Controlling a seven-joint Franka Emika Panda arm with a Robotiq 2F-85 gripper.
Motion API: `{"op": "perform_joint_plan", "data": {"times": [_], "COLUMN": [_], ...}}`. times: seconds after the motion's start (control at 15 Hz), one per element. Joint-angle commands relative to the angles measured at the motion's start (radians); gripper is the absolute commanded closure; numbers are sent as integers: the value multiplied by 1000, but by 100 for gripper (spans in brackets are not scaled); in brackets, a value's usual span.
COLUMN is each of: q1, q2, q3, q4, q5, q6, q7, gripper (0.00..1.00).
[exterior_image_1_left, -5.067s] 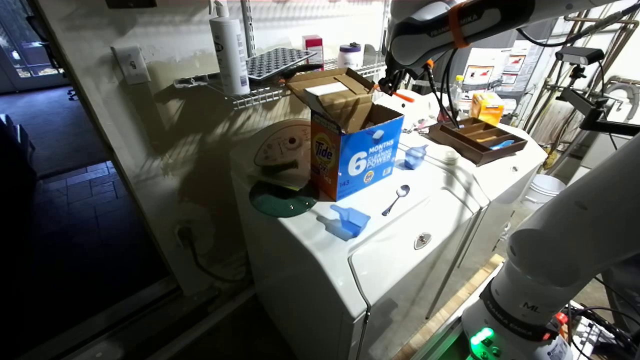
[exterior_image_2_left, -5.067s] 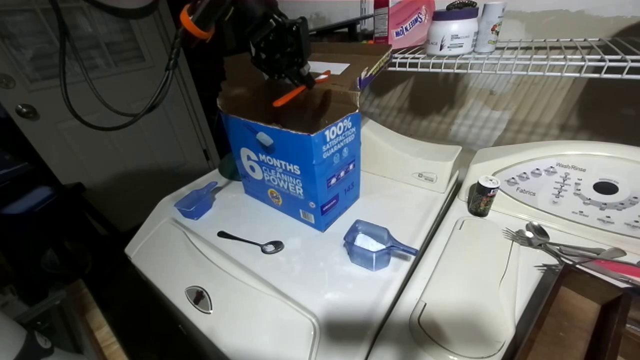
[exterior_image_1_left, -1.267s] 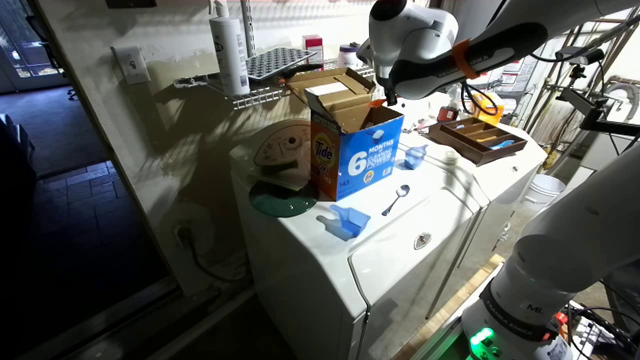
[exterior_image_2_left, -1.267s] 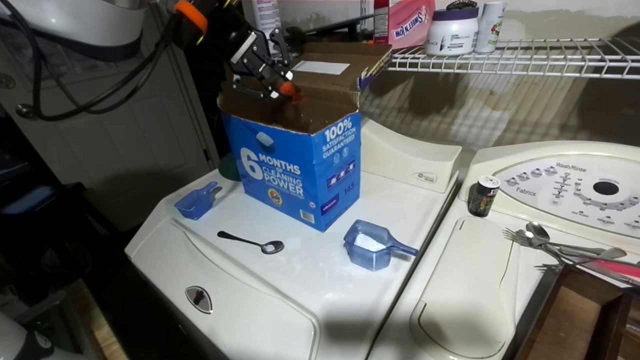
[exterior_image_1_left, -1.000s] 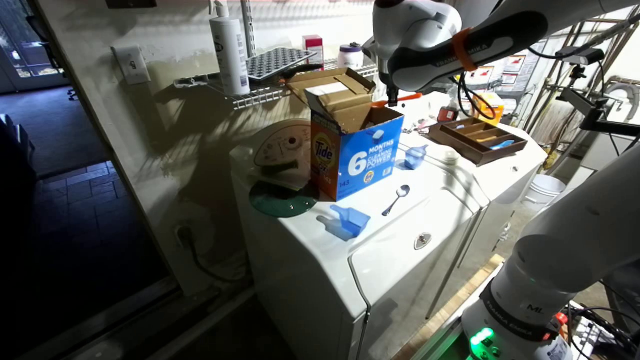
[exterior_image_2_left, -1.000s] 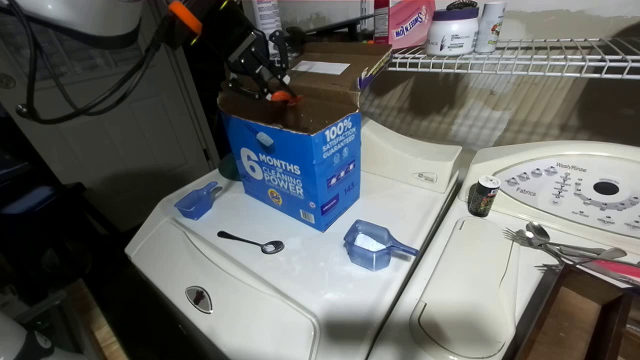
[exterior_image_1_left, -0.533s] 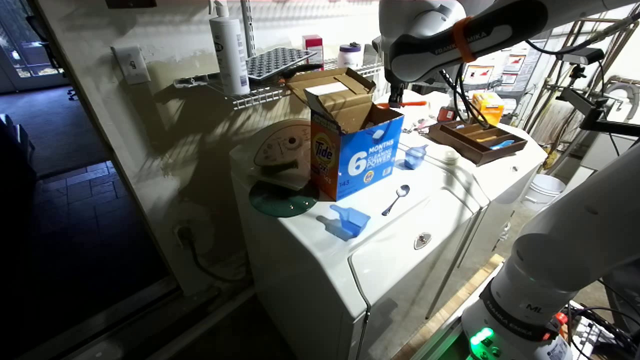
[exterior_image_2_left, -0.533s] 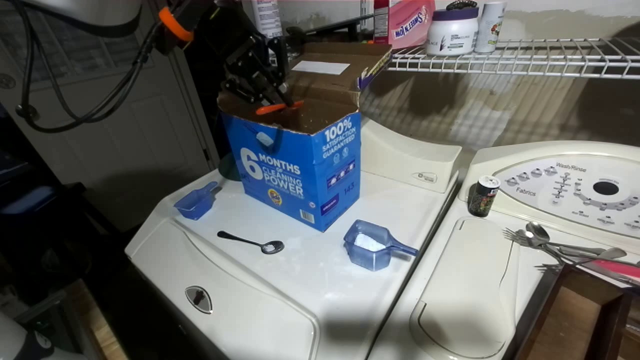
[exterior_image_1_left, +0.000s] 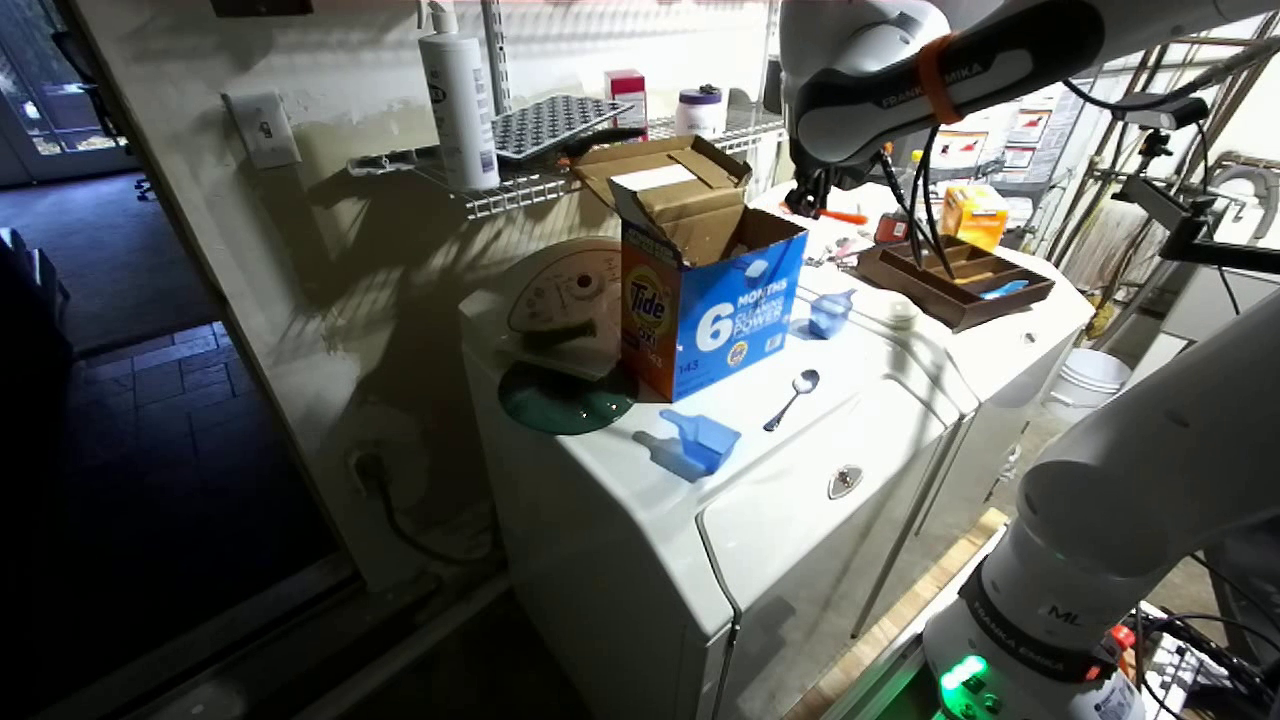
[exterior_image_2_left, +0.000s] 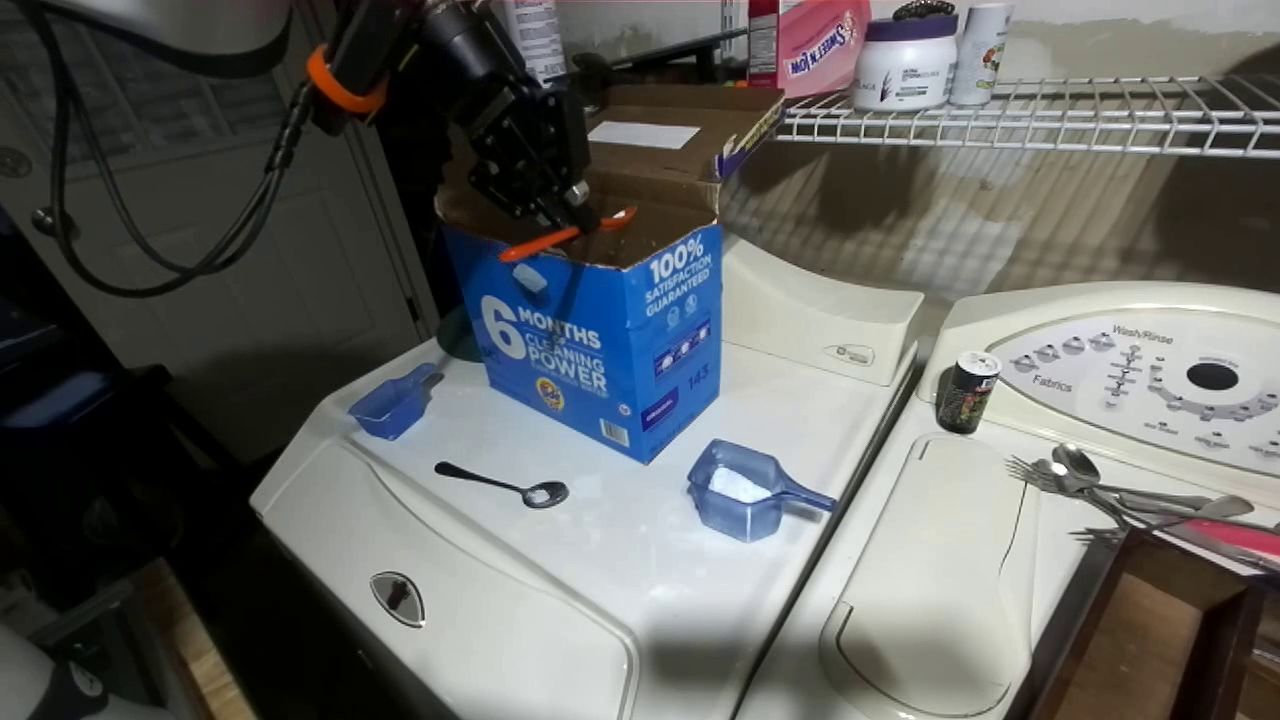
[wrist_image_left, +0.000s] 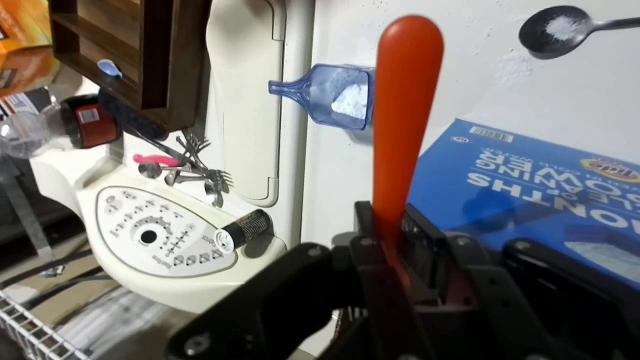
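Note:
My gripper (exterior_image_2_left: 580, 222) is shut on an orange spoon (exterior_image_2_left: 535, 243) above the open top of a blue Tide box (exterior_image_2_left: 600, 340). The spoon's handle points out over the front rim; its bowl, with a small pale patch, is over the opening. In the wrist view the fingers (wrist_image_left: 387, 220) pinch the orange handle (wrist_image_left: 406, 100). A blue scoop (exterior_image_2_left: 740, 515) with white powder stands beside the box. Another blue scoop (exterior_image_2_left: 392, 402) and a dark metal spoon (exterior_image_2_left: 545, 494) with white powder lie on the white machine top. The box's inside is mostly hidden.
A wire shelf (exterior_image_2_left: 1050, 115) with containers runs behind. The box's raised flap (exterior_image_2_left: 660, 110) stands at its back. On the adjoining machine are a dark can (exterior_image_2_left: 967, 392), loose cutlery (exterior_image_2_left: 1090, 480) and a brown wooden tray (exterior_image_2_left: 1140, 620). A green disc (exterior_image_1_left: 565, 400) lies beside the box.
The spoon was held level over the box, then tipped down toward the opening, and is now level again. My gripper has moved toward the box's front rim, lower than at first.

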Motion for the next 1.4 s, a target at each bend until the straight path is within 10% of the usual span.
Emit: {"op": "perform_joint_plan", "data": {"times": [0.0, 1.33], "q1": [-25, -148], "q2": [-32, -61], "q3": [1, -17], "q4": [-40, -316], "q5": [32, 170], "q6": [8, 277], "q7": [102, 443], "gripper": [96, 96]}}
